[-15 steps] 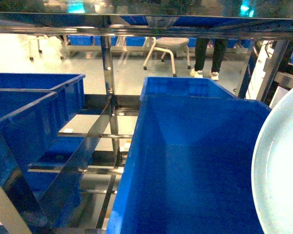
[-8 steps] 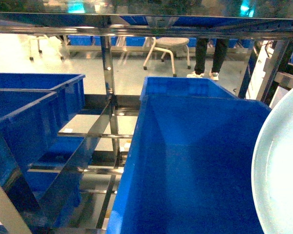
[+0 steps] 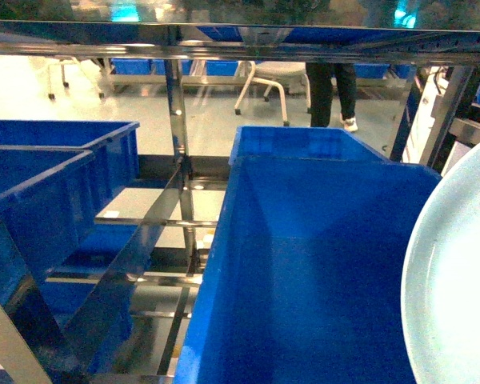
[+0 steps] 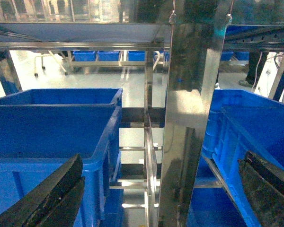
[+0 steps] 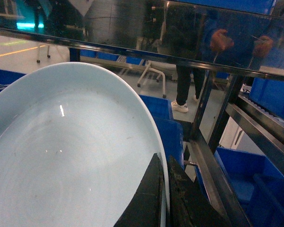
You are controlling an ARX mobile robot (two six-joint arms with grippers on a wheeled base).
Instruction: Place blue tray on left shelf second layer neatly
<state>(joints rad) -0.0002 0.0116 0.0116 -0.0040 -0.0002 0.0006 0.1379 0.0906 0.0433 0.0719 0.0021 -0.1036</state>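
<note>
- R gripper (image 5: 163, 189): fingers pinched tight on rim of blue tray (image 5: 71, 151), holding it up.
- Tray sits at far R edge of head view (image 3: 452, 288), above/beside the big blue crate (image 3: 320, 272); contact w/ crate can't be told.
- L gripper (image 4: 156, 189): jaws spread wide, nothing between; facing a steel post (image 4: 189, 118).
- Left shelf second layer (image 3: 156, 220): open steel rails, 2 blue bins (image 3: 40, 184) on L side.
- Bkgd: chair (image 3: 272, 80), person's legs (image 3: 330, 92) on floor beyond rack.
</note>
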